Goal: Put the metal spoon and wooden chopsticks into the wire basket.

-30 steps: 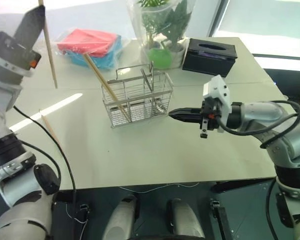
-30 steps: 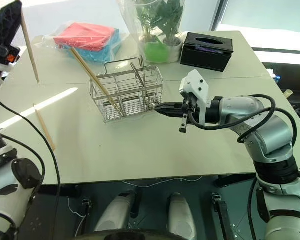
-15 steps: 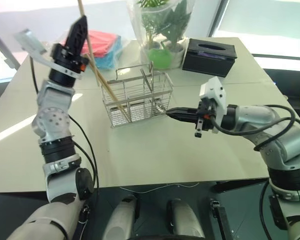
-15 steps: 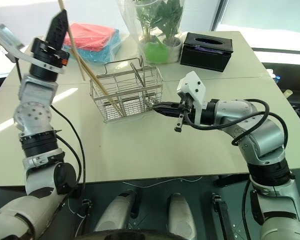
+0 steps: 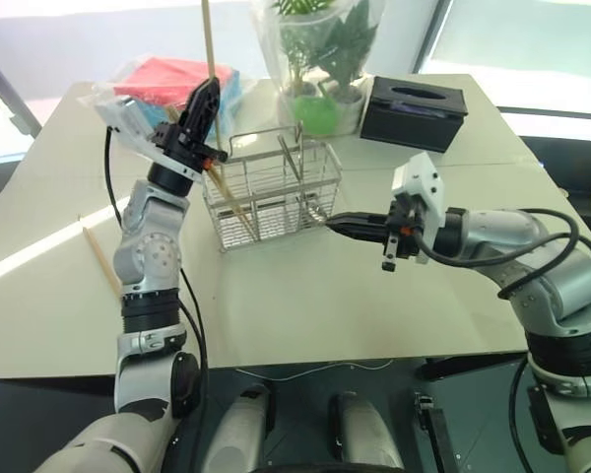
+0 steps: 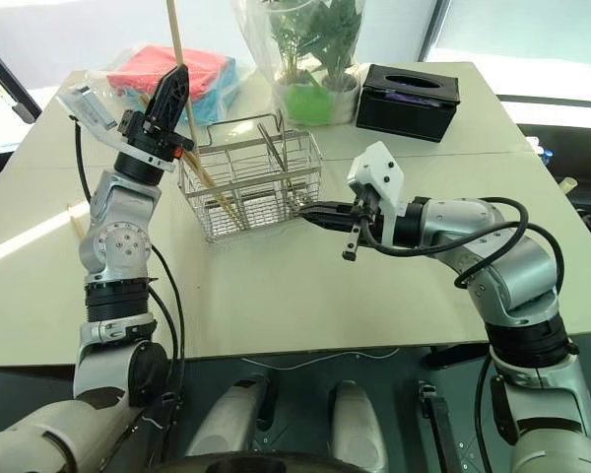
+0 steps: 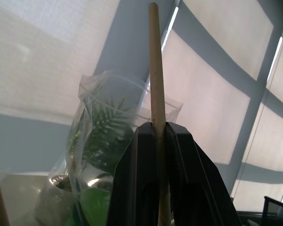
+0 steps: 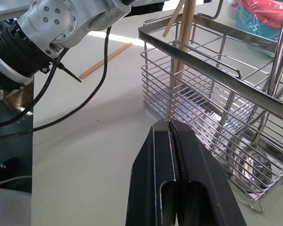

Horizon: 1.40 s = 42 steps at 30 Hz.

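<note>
The left claw [image 5: 203,101] is clamped on 1 chopstick [image 5: 209,44], held near upright just above the left end of the basket [image 5: 271,192], which looks like lining up for a drop into that end. Two more chopsticks already lean inside the basket's left part, and a fourth [image 5: 100,259] lies on the desk [image 5: 305,296] well left of the basket, so the task seems partly done.

Right eye view: the right claw [image 6: 311,210] is closed on nothing, its tip at the basket's right end, probably steadying it.

Left wrist view: the stick rises straight between the pinching fingers [image 7: 137,188].

Right wrist view: the spoon [image 8: 252,162] stands in the basket's near compartment, bowl at the bottom.
</note>
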Motion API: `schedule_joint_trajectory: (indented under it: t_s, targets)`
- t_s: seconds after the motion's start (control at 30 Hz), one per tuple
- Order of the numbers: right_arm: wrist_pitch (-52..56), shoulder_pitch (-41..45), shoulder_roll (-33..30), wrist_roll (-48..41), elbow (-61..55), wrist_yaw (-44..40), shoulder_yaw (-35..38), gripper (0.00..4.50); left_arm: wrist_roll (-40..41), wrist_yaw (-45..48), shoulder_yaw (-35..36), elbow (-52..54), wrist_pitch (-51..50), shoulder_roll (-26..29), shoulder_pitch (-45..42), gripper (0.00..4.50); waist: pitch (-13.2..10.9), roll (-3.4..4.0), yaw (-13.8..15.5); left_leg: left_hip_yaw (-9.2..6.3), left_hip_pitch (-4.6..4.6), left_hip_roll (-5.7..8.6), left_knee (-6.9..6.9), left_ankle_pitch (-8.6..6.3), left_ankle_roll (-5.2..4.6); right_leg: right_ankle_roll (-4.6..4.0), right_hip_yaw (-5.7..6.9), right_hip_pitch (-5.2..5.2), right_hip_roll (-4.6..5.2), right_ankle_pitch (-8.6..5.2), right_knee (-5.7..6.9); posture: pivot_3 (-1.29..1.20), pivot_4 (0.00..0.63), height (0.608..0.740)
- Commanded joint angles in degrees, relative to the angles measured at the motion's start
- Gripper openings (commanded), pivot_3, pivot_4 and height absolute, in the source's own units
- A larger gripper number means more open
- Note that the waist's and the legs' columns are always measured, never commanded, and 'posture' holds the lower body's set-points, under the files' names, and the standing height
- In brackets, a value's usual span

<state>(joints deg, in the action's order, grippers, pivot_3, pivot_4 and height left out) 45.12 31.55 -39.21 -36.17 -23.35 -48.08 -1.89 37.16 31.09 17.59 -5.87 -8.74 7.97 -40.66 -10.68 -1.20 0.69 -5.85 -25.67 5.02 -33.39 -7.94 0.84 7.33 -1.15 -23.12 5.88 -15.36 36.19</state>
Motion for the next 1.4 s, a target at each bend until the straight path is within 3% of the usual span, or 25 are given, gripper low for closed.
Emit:
schedule_joint_trajectory:
  t_s: [0.03, 0.43, 0.57, 0.73, 0.77, 1.03, 1.17, 1.4]
  targets:
    - [-1.27, 0.95, 0.59, -0.58, -0.64, 0.11, 1.5, 0.0, -3.0, -1.4, -2.13, 2.18, 3.34, -0.92, 1.11, 0.05, 0.0, 0.0, 0.01, 0.0, 0.0, 0.0, 0.0, 0.0, 0.0, 0.0, 0.0, 0.01, 0.0, 0.0, 0.0, 0.0, 0.15, 0.74]
    - [-1.13, 1.33, 1.18, -0.66, -0.51, 0.69, 1.84, 0.0, -8.96, -3.58, -5.81, 1.97, 7.83, -1.05, 3.91, 0.05, 0.0, 0.0, 0.03, -0.01, 0.01, 0.01, -0.07, 0.0, -0.01, 0.01, 0.01, 0.04, -0.01, 0.01, 0.01, 0.0, 0.15, 0.74]
    - [-1.22, 1.44, 1.09, -0.63, -0.33, 0.6, 1.93, 0.0, -9.67, -4.04, -5.91, 1.44, 8.4, -0.71, 3.92, 1.66, 0.0, 0.01, 0.01, -0.01, 0.01, 0.01, -0.07, 0.0, -0.01, 0.01, 0.02, 0.04, -0.01, 0.01, 0.02, 0.0, 0.15, 0.74]
    - [-1.33, 1.71, 0.99, -0.47, 0.02, 0.37, 1.89, 0.0, -9.36, -3.87, -5.87, 1.68, 8.05, -0.62, 4.47, 4.32, 0.0, 0.01, 0.01, -0.01, 0.01, 0.0, -0.07, 0.0, -0.01, 0.02, 0.02, 0.04, -0.01, 0.01, 0.02, 0.0, 0.15, 0.74]
    - [-1.35, 1.7, 0.96, -0.47, 0.02, 0.33, 1.91, 0.0, -9.43, -3.85, -5.85, 1.76, 8.12, -0.54, 4.59, 4.48, 0.0, 0.01, 0.01, -0.01, 0.02, 0.0, -0.07, 0.0, -0.01, 0.02, 0.02, 0.05, -0.01, 0.01, 0.02, 0.0, 0.15, 0.74]
    - [-1.53, 1.81, 0.86, -0.26, 0.42, 0.1, 1.67, 0.0, -9.44, -4.17, -5.38, 2.05, 8.39, 0.36, 4.59, 4.48, 0.01, 0.01, 0.01, -0.02, 0.13, 0.0, -0.07, -0.01, -0.01, 0.02, 0.03, 0.16, -0.01, 0.01, 0.02, 0.0, 0.15, 0.74]
    - [-1.62, 1.68, 0.73, -0.23, 0.52, -0.1, 1.69, 0.0, -5.57, -7.06, -2.51, 4.46, 4.72, 1.73, 1.29, 4.48, 0.0, 0.01, 0.03, -0.04, 0.11, 0.01, -0.11, -0.01, -0.01, 0.02, 0.05, 0.19, -0.01, 0.0, 0.01, 0.0, 0.15, 0.74]
    - [0.33, 1.82, -1.39, -3.29, -2.6, -2.35, 2.78, 0.0, -1.73, -16.1, 3.94, 10.73, -11.78, 15.73, -0.4, 4.48, 0.02, 0.04, -0.78, -0.15, 0.13, 0.0, -0.03, -0.01, -0.01, 0.05, 0.11, 0.15, -0.04, 0.01, 0.04, 0.0, 0.15, 0.74]
